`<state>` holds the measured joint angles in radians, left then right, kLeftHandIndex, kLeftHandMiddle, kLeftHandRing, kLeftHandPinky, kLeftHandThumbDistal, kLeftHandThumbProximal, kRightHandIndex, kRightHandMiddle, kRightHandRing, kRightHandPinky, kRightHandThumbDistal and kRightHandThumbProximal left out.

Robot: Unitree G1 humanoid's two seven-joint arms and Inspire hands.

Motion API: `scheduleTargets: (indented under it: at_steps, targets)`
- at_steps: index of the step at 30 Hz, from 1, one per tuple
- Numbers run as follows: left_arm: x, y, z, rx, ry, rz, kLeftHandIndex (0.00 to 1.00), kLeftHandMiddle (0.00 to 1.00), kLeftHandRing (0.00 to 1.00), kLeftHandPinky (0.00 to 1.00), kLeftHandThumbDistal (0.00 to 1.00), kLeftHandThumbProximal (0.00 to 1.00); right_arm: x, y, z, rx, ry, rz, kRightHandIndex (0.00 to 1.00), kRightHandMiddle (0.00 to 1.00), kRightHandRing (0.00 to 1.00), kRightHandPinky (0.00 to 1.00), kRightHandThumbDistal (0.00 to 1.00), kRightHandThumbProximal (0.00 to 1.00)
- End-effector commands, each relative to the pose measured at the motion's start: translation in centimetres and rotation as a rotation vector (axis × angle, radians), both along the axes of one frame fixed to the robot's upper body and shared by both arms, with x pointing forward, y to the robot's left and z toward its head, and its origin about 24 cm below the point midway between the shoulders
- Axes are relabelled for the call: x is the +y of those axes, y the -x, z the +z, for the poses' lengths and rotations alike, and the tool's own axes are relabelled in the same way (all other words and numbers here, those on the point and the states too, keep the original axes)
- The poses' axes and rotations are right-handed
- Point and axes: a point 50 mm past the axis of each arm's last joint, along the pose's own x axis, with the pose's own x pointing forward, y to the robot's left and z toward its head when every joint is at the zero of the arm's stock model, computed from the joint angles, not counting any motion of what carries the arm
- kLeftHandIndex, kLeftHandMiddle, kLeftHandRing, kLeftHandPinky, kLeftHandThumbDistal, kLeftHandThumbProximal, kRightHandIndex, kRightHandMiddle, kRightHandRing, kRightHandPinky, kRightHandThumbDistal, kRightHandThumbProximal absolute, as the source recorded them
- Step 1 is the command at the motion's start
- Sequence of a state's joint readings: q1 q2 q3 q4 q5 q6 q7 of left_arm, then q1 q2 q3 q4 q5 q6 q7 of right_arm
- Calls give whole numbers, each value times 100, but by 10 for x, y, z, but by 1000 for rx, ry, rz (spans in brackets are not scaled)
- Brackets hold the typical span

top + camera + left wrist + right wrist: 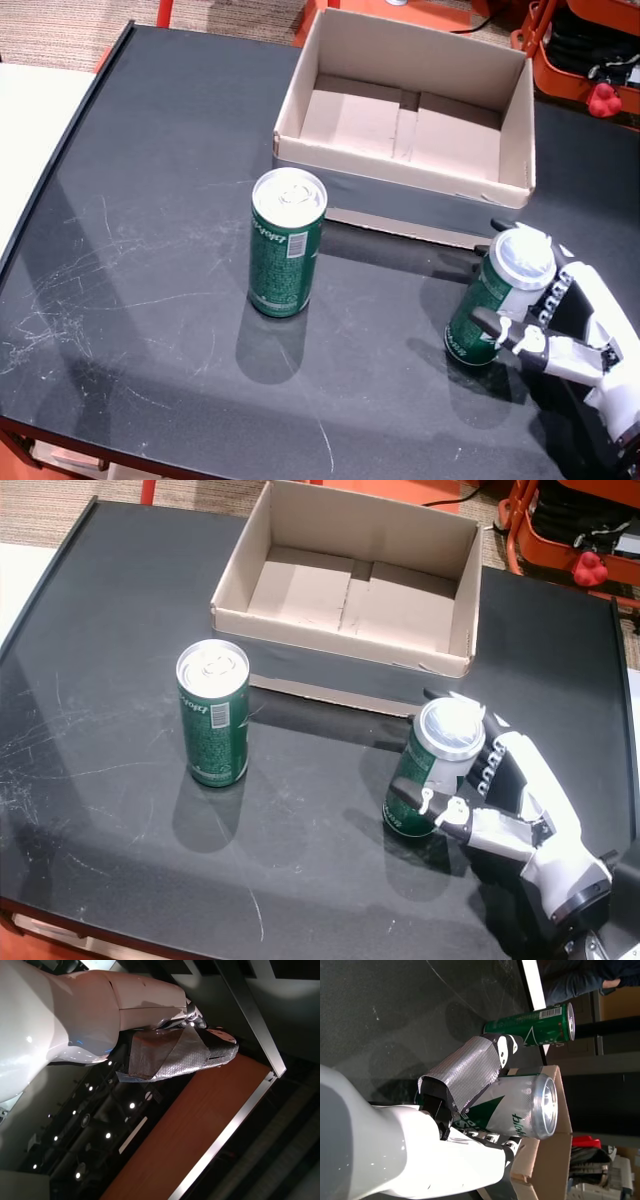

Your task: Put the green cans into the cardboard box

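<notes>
Two green cans are on the black table point(150, 200). One can point(287, 245) point(215, 715) stands upright and free at the middle, in front of the cardboard box point(400, 185) point(340, 675), whose inside holds nothing. My right hand point(575, 320) point(510, 800) is open around the other can point(488, 305) point(422, 775) at the front right, which leans slightly with its base at the table. In the right wrist view the taped thumb point(465, 1072) lies across this can point(520, 1105), with the free can point(530, 1025) beyond. My left hand point(100, 1010) shows only in the left wrist view, against a ceiling.
An orange frame with a red object point(603, 100) point(588, 570) stands behind the table at the back right. A person's sleeve point(575, 980) shows at the table's far edge in the right wrist view. The table's front edge shows at the lower left of the head views.
</notes>
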<state>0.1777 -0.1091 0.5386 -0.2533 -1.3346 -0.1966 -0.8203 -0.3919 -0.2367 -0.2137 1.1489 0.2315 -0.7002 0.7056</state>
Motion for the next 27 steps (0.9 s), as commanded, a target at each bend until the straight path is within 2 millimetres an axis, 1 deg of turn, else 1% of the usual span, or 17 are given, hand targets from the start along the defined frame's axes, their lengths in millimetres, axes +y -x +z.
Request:
scheduleTargets:
  at_steps: [1, 2, 4, 6, 7, 10, 12, 15, 16, 18, 20, 22, 23, 24, 25, 26, 27]
  targets:
    - [-2, 7, -6, 20, 34, 30, 81, 91, 99, 97, 9, 100, 2, 0, -3, 20, -13, -14, 85, 78, 80, 87, 100, 36]
    - [-3, 8, -5, 20, 33, 32, 80, 91, 99, 97, 8, 100, 3, 0, -4, 28, -20, -14, 85, 78, 81, 87, 100, 36]
    - [-3, 9, -5, 18, 28, 29, 81, 91, 99, 97, 10, 100, 5, 0, -7, 43, -32, -10, 85, 78, 81, 87, 100, 35]
    - [-3, 10, -4, 21, 28, 29, 80, 91, 98, 96, 8, 100, 8, -1, -8, 52, -40, -4, 86, 79, 81, 87, 100, 33]
    - [-3, 10, -4, 25, 30, 32, 80, 90, 97, 96, 10, 100, 9, -1, -8, 54, -44, 0, 85, 79, 81, 87, 100, 33]
    - [-3, 11, -3, 27, 35, 34, 80, 91, 98, 97, 8, 99, 13, -2, -9, 60, -38, 4, 85, 79, 80, 86, 100, 35]
    - [-4, 11, -3, 31, 43, 33, 79, 90, 97, 96, 9, 97, 15, -3, -9, 61, -39, 8, 85, 79, 80, 86, 100, 34]
    - [-4, 12, -2, 34, 47, 29, 79, 89, 97, 96, 10, 97, 19, -5, -8, 61, -53, 16, 85, 79, 80, 86, 100, 34]
    - [-4, 13, -2, 35, 47, 26, 80, 89, 97, 96, 12, 100, 20, -5, -8, 63, -59, 15, 85, 78, 79, 85, 100, 35]
    - [-3, 13, -2, 35, 47, 23, 80, 89, 97, 96, 14, 100, 22, -7, -8, 65, -69, 6, 83, 77, 78, 84, 100, 35]
    - [-3, 13, -3, 35, 43, 25, 80, 89, 97, 96, 11, 100, 24, -8, -8, 63, -76, -17, 78, 72, 73, 80, 79, 27]
    - [-3, 13, -3, 32, 47, 23, 80, 89, 97, 96, 9, 99, 26, -10, -8, 64, -77, -51, 71, 66, 68, 76, 55, 19]
    - [-3, 13, -3, 30, 50, 22, 80, 89, 97, 96, 7, 98, 26, -10, -8, 64, -72, -68, 68, 64, 66, 74, 46, 17]
    - [-4, 13, -3, 34, 56, 23, 79, 88, 96, 95, 9, 97, 27, -11, -8, 62, -60, -87, 64, 60, 63, 71, 35, 13]
    - [-4, 13, -3, 33, 55, 24, 79, 89, 97, 95, 9, 97, 27, -12, -7, 54, -37, -107, 57, 54, 58, 67, 24, 11]
    - [-4, 13, -3, 35, 55, 26, 79, 89, 97, 96, 10, 97, 28, -12, -7, 46, -21, -121, 51, 48, 53, 63, 16, 7]
    - [-5, 13, -3, 35, 55, 27, 79, 89, 97, 95, 12, 99, 28, -13, -6, 39, -7, -133, 44, 41, 49, 59, 7, 0]
